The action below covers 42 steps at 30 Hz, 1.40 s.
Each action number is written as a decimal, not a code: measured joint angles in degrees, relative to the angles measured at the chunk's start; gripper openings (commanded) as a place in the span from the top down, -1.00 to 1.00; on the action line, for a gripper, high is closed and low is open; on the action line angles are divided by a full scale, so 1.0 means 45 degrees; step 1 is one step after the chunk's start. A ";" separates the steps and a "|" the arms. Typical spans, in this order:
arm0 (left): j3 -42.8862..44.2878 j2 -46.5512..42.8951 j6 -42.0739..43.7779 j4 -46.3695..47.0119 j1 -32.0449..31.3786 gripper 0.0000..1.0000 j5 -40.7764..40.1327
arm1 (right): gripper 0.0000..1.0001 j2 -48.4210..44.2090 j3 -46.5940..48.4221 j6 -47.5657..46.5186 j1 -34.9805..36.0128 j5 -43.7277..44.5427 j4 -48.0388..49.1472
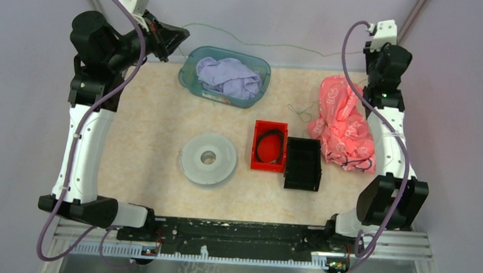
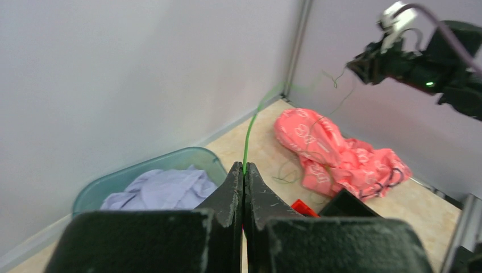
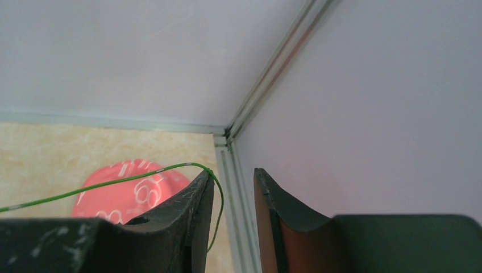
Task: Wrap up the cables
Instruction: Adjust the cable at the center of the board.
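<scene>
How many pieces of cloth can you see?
2. A lilac cloth lies bunched inside the teal tub at the back. A pink patterned cloth lies crumpled on the table, at its right side. Another could hide underneath them.

Left gripper (image 2: 244, 169) closed, right gripper (image 3: 233, 174) parted.

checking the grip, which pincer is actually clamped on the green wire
The left pincer: it is shut tight, with the green wire emerging from its tip. The right pincer stands open, the wire only hooked over one side.
</scene>
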 measured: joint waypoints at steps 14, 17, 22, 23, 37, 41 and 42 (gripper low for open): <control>0.0000 0.0185 0.0355 -0.0097 0.1549 1.00 -0.0967 | 0.48 0.0840 0.4274 0.0466 -0.1880 -0.0714 -0.1258; 0.0000 0.0364 0.0209 -0.0092 0.1579 1.00 -0.0656 | 0.48 0.0835 0.4289 0.0466 -0.1875 -0.1103 -0.1613; 0.0000 0.0855 -0.0131 -0.0112 0.1404 1.00 0.0170 | 0.27 0.0777 0.4027 0.0447 -0.1880 -0.2657 -0.2909; 0.0000 0.0976 -0.0175 -0.0117 0.1307 1.00 0.0228 | 0.18 0.0743 0.3881 0.0452 -0.1880 -0.3075 -0.3172; -0.0563 0.2356 -0.0063 -0.0112 -0.2623 1.00 0.0602 | -0.73 -0.0549 -0.0175 -0.1957 0.0578 -1.0802 -0.8888; -0.0651 0.2832 0.0058 -0.0112 -0.3293 1.00 0.0860 | -0.72 -0.1384 -0.0146 -0.0811 0.1025 -1.3177 -0.7995; -0.0690 0.2929 0.0087 -0.0112 -0.3458 1.00 0.0991 | -0.72 -0.1491 -0.0146 -0.0355 0.1117 -1.3629 -0.7499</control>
